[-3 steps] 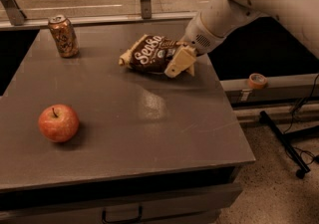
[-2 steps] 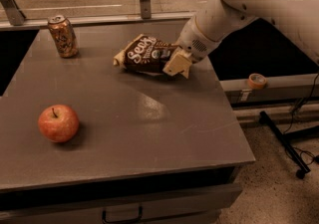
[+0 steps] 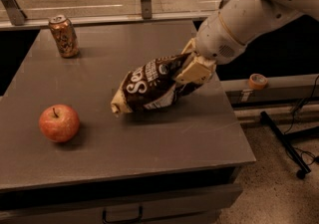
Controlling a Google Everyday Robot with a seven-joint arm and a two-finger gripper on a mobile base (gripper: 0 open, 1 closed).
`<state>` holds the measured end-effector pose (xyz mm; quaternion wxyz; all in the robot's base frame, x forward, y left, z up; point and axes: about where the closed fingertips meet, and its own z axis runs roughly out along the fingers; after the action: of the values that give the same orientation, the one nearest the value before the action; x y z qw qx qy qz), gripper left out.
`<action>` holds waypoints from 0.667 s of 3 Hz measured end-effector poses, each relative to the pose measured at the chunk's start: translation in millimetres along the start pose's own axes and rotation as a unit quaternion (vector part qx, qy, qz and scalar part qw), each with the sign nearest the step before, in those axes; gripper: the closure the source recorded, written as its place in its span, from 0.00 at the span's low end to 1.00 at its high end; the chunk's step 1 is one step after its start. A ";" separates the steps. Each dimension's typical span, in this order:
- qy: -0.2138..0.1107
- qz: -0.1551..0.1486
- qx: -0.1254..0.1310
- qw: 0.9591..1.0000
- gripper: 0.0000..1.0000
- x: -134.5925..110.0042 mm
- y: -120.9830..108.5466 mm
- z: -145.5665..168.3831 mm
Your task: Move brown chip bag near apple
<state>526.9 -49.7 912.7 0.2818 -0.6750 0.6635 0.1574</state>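
Apple (image 3: 59, 123) sits far left of my end effector and nearer the front edge of the counter (image 3: 164, 143), stem up, well apart from everything else. Soda can (image 3: 64, 36) stands upright at the back-left corner, also well apart from the end effector. Brown chip bag (image 3: 149, 84) hangs just left of the end effector, tilted: right end up in the grip, tan sealed left end down by the counter surface. Can't tell if that end touches. Only bare counter surface between bag and apple; the can is off to the back, out of that line. End effector (image 3: 193, 71) is over the counter's right half, clenched on the bag's right end. White arm (image 3: 244, 19) comes in from upper right. Right of the end effector, off the counter: orange tape roll (image 3: 257, 80) on a ledge, black stand foot (image 3: 286, 143) on the floor.
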 end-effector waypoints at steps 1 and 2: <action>-0.007 -0.016 -0.028 0.999 1.00 -0.5 37.3 -10.9; -0.018 -0.030 -0.044 0.998 1.00 -11.0 62.2 -13.0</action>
<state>462.8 -46.1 918.8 0.2679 -0.7034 0.6303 0.1902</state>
